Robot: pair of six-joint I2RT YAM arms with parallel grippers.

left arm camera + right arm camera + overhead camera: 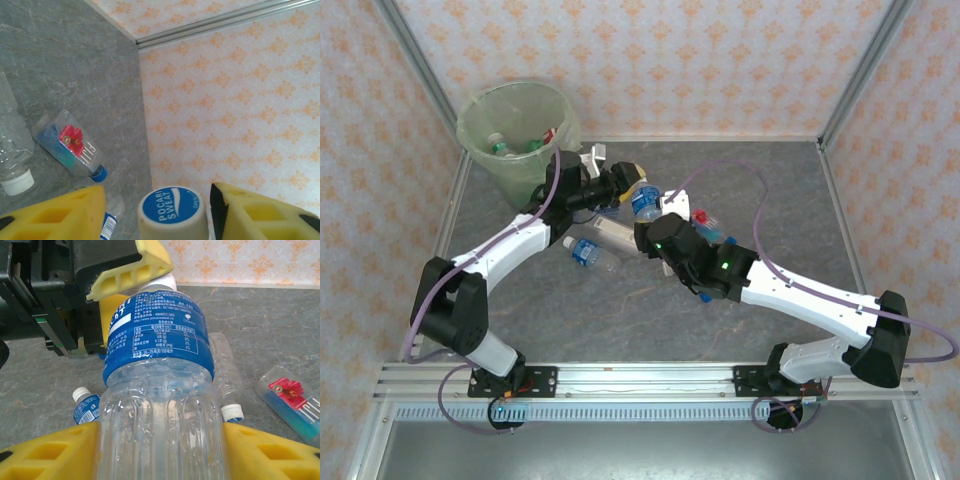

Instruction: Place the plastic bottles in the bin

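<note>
**Item:** Pocari Sweat bottle, clear ribbed body, blue label, white cap. It is held up between the two grippers, above the grey table.

**Grip:** Right gripper is clamping the body, both yellow fingers touching. Left gripper is straddling the cap, jaws parted, a gap showing on one side.

**Bin**: pale green, standing at the far left corner, holding other bottles.

**Lying nearby:** red-flower-labelled bottle, clear white-capped bottle, small blue-labelled bottle.

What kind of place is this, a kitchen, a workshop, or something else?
Probably a robot test booth, not a home: wallpapered panels in bare metal framing box in a grey table, two arms are bolted to a rail at its near edge, and plastic bottles lie by a bin.
</note>
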